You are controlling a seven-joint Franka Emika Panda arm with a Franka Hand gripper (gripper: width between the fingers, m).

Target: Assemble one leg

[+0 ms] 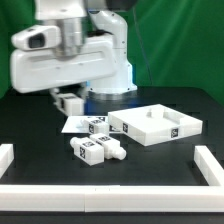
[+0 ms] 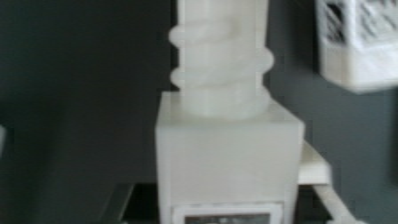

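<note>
Leg (image 2: 222, 130) held above table's (image 1: 40, 135) left-middle.
Light, stiff, smooth plastic, prob. slippery; grip flat block sides, not ribbed round end. Fingers (image 2: 313, 175) look clamped on block, round end pointing away from wrist. Arm (image 1: 70, 55) low, hunched fwd, toward the exterior view's left.

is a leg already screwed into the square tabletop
No, the tabletop holds nothing upright; a leg lies loose beside it.
</note>
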